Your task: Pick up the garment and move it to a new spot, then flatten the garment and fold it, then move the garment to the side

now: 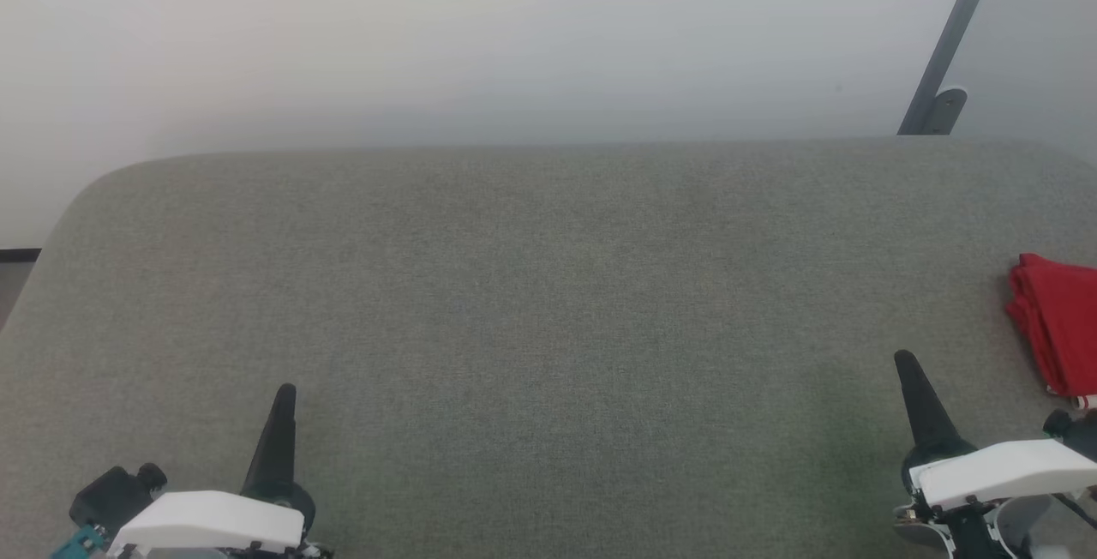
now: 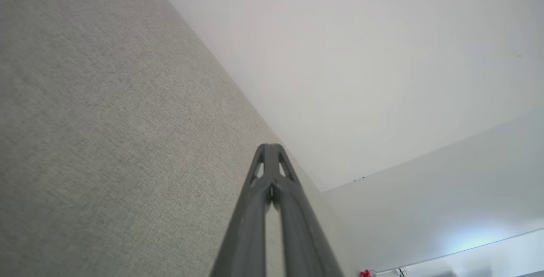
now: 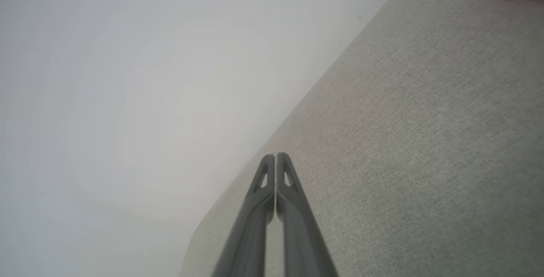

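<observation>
Nearest me, left end effector (image 1: 286,393) and right end effector (image 1: 905,362) sit low over the grey bench (image 1: 548,302), both pinched closed and empty. The garment (image 1: 1061,323), a folded red stack, lies ahead and right of the right one, the nearer arm, its visible edge running near-to-far. The frame crops it; I cannot see its full extent.
</observation>
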### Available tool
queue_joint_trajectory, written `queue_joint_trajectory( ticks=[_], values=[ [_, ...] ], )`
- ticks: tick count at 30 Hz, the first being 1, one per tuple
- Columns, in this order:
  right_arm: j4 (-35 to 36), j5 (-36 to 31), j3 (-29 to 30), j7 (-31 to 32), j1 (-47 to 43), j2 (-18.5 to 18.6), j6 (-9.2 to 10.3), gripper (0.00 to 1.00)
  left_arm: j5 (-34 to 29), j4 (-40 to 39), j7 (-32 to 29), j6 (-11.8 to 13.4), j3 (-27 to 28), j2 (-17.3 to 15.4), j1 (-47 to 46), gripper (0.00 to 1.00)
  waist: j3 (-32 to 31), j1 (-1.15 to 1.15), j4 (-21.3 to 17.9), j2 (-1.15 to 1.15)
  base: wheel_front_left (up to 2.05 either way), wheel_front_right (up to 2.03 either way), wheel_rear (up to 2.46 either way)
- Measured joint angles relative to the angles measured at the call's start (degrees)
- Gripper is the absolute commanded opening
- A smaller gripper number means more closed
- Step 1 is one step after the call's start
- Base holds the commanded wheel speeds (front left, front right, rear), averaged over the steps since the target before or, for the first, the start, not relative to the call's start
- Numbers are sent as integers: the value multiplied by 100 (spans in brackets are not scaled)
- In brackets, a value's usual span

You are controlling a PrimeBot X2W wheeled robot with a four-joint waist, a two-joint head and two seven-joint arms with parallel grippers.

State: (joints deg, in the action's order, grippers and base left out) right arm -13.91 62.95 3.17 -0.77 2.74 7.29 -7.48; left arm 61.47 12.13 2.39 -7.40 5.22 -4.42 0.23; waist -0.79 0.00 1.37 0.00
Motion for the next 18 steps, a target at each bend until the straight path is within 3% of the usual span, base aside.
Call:
queue_joint_trajectory(
  ticks=[18],
  values=[
    [-1,970,107,237,110,-149,0,0,1020,66,-298,0,46,62,-190,0,26,0,-37,0,0,0,0]
  ],
)
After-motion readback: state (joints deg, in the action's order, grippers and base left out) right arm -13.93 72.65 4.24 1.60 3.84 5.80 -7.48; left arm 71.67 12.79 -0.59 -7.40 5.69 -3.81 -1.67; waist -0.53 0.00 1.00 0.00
